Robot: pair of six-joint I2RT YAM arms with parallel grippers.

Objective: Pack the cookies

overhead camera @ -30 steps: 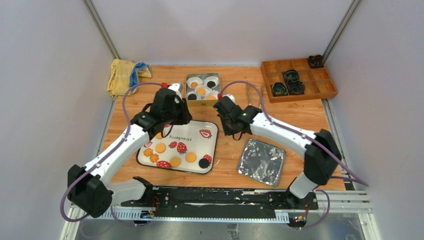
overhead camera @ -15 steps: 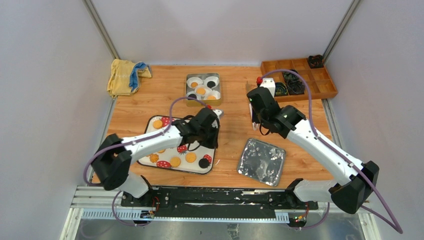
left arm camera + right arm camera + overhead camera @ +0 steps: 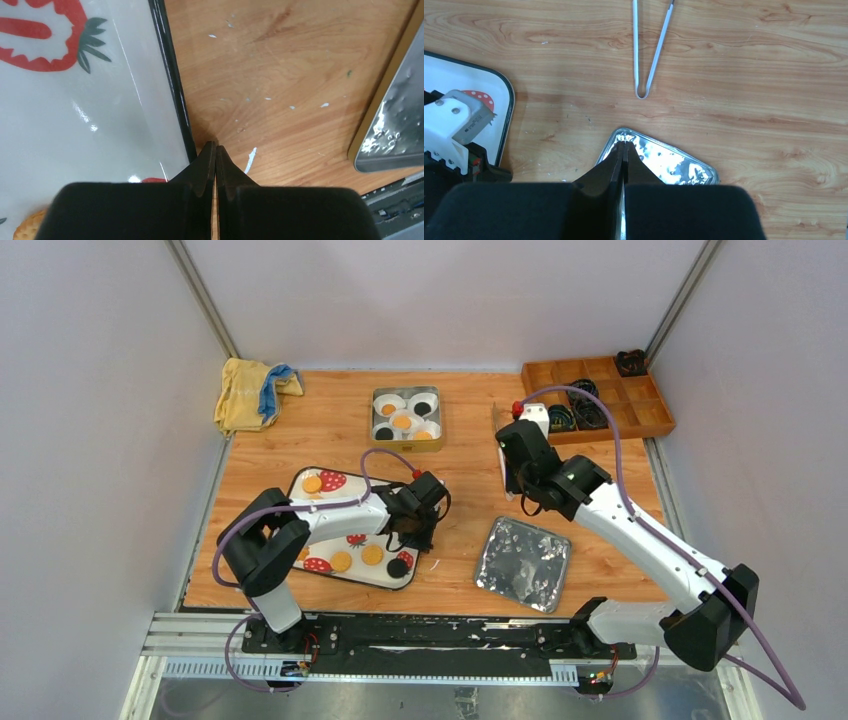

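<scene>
Several golden-orange cookies (image 3: 341, 561) and a black one (image 3: 398, 567) lie on the white strawberry-print tray (image 3: 352, 495); one orange cookie (image 3: 24, 230) shows at the bottom left of the left wrist view. More cookies sit in white paper cups in the square tin (image 3: 405, 441). My left gripper (image 3: 418, 538) (image 3: 216, 145) is shut on nothing, its tips low at the tray's (image 3: 172, 90) right rim, over bare wood. My right gripper (image 3: 533, 502) (image 3: 624, 144) is shut and empty, above the far corner of the foil lid (image 3: 674, 162).
The foil lid (image 3: 522, 558) lies right of the tray. Metal tongs (image 3: 651, 55) lie on the wood beyond it. A compartmented wooden box (image 3: 640, 420) stands at the back right, a yellow and blue cloth (image 3: 250, 390) at the back left.
My left arm swung from near the tin down to the tray's right rim and its jaws closed. My right arm moved from the middle out to the right, then stayed nearly still.
</scene>
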